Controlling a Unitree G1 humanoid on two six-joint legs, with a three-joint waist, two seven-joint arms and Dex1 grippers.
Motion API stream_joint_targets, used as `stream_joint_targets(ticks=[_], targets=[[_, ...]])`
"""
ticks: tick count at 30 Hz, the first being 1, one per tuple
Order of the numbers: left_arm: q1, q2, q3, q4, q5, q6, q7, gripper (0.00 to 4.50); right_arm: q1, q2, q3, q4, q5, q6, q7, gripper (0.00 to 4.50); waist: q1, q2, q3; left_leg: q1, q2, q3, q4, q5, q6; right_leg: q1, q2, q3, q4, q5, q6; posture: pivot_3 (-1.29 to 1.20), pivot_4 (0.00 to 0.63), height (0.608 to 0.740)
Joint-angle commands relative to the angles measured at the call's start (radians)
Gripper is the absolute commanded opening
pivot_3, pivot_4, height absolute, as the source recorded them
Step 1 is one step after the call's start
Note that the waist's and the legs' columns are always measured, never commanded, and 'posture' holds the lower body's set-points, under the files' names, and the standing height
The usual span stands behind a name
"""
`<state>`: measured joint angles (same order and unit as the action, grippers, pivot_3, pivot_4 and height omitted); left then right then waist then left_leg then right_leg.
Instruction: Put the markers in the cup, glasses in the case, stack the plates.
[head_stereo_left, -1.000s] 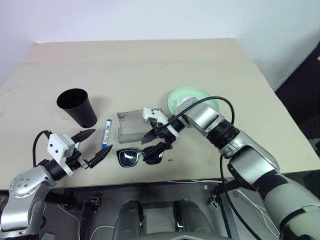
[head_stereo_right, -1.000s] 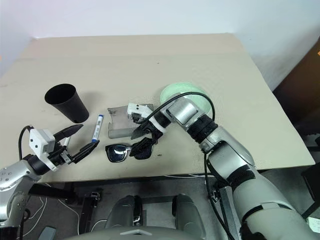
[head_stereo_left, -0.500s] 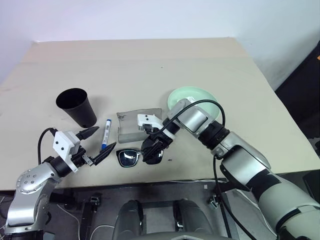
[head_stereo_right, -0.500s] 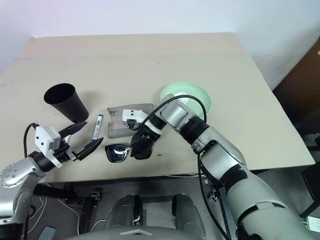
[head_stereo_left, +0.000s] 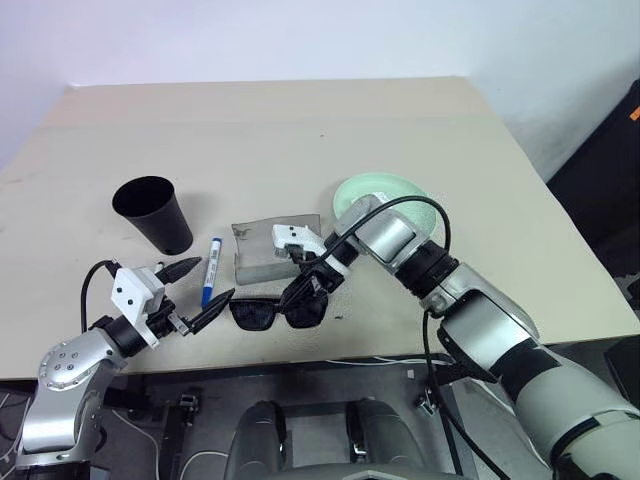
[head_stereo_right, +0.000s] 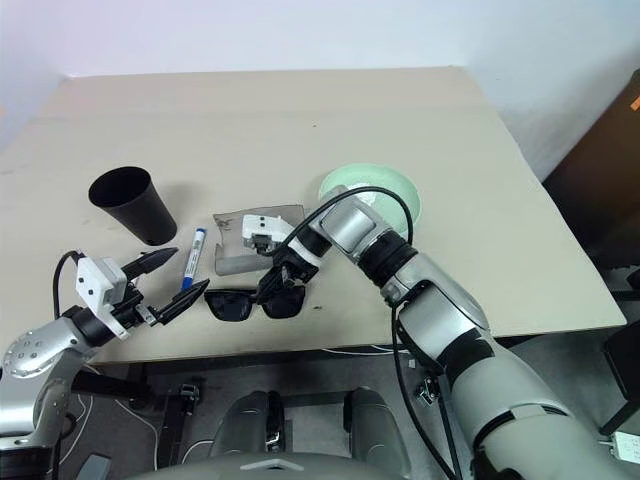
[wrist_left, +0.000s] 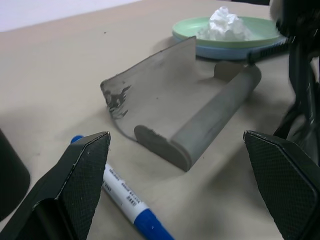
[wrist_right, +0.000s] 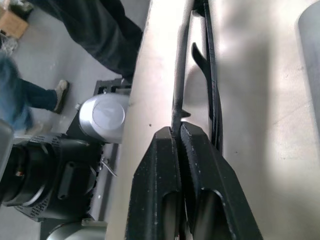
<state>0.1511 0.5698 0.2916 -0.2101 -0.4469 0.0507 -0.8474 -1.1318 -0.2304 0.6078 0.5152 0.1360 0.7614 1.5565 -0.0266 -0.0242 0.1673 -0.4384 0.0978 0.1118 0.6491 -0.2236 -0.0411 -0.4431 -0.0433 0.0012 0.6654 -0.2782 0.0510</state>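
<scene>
Black sunglasses (head_stereo_left: 262, 314) lie near the table's front edge. My right gripper (head_stereo_left: 306, 297) is shut on their middle; the right wrist view shows its fingers (wrist_right: 165, 165) clamped on a thin black arm of the glasses (wrist_right: 181, 70). The grey case (head_stereo_left: 270, 253) stands open just behind them. A white marker with a blue cap (head_stereo_left: 211, 270) lies left of the case, and the black cup (head_stereo_left: 153, 212) stands upright further left. My left gripper (head_stereo_left: 214, 278) hovers open at the marker's near end. The mint green plate (wrist_left: 250, 31) sits on the light blue plate (wrist_left: 235, 51).
A crumpled white tissue (wrist_left: 223, 24) rests in the green plate. The table's front edge (head_stereo_left: 330, 352) runs just below the glasses. The back half of the table (head_stereo_left: 300, 130) is bare.
My right gripper has closed from wide open onto the glasses, and the glasses have stayed in about the same place. The left arm has moved slightly to the right with its fingers open.
</scene>
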Motion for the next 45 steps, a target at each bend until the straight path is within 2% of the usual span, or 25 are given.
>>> stream_joint_targets(ticks=[1, 8, 15, 20, 27, 35, 40, 45], targets=[[0.005, 0.013, 0.024, -0.007, -0.007, -0.020, -0.006, 4.50, -0.063, -0.036, -0.089, -0.076, 0.087, 0.023, 0.054, 0.02, 0.000, 0.000, 0.000, -0.001, 0.000, 0.000, 0.000, 0.000, 0.000, 0.000, 0.000, 0.000, 0.000, 0.000, 0.000, 0.00, 0.150, 0.726], [0.054, 0.024, 0.070, -0.011, -0.010, -0.026, -0.001, 4.50, -0.178, -0.035, -0.186, 0.119, 0.081, -0.119, 0.047, 0.02, -0.015, 0.000, 0.000, -0.003, 0.000, 0.000, -0.001, 0.000, 0.000, -0.002, 0.002, -0.001, -0.001, 0.000, 0.001, 0.00, 0.150, 0.726], [0.089, 0.018, 0.099, -0.049, -0.017, -0.016, 0.021, 4.50, -0.268, 0.053, -0.240, 0.434, -0.018, -0.515, -0.061, 0.02, -0.019, 0.000, 0.000, -0.003, 0.000, 0.000, -0.001, 0.000, 0.000, -0.002, 0.002, -0.001, -0.001, 0.000, 0.001, 0.00, 0.150, 0.726], [0.120, 0.011, 0.105, -0.103, -0.021, 0.002, 0.046, 4.50, -0.269, 0.129, -0.221, 0.591, -0.116, -0.681, -0.122, 0.02, -0.019, 0.001, 0.000, -0.003, 0.000, 0.000, -0.001, 0.000, 0.000, -0.002, 0.001, -0.001, -0.001, 0.000, 0.002, 0.00, 0.150, 0.726], [0.146, 0.001, 0.099, -0.146, -0.021, 0.015, 0.073, 4.50, -0.241, 0.177, -0.202, 0.681, -0.229, -0.767, -0.164, 0.02, -0.019, 0.001, 0.000, -0.003, 0.000, 0.000, -0.001, 0.000, 0.000, -0.002, 0.001, -0.001, 0.000, 0.000, 0.001, 0.00, 0.150, 0.726], [0.157, -0.013, 0.083, -0.149, -0.011, 0.006, 0.086, 4.50, -0.237, 0.197, -0.198, 0.704, -0.291, -0.752, -0.126, 0.02, -0.020, 0.000, 0.000, -0.003, 0.001, 0.000, -0.001, 0.000, 0.000, -0.002, 0.000, -0.001, 0.000, 0.000, 0.001, 0.00, 0.150, 0.726], [0.154, -0.018, 0.078, -0.135, -0.006, -0.004, 0.082, 4.50, -0.252, 0.208, -0.216, 0.715, -0.305, -0.732, -0.131, 1.41, -0.020, 0.001, 0.000, -0.003, 0.001, 0.000, -0.001, 0.000, 0.000, -0.002, 0.000, -0.001, 0.000, 0.000, 0.001, 0.00, 0.150, 0.726], [0.152, -0.023, 0.077, -0.117, -0.002, -0.017, 0.074, 4.50, -0.270, 0.213, -0.241, 0.725, -0.309, -0.714, -0.166, 3.22, -0.020, 0.001, 0.000, -0.003, 0.001, 0.000, -0.001, 0.000, 0.000, -0.002, 0.000, -0.001, 0.000, 0.000, 0.001, 0.00, 0.150, 0.726]])
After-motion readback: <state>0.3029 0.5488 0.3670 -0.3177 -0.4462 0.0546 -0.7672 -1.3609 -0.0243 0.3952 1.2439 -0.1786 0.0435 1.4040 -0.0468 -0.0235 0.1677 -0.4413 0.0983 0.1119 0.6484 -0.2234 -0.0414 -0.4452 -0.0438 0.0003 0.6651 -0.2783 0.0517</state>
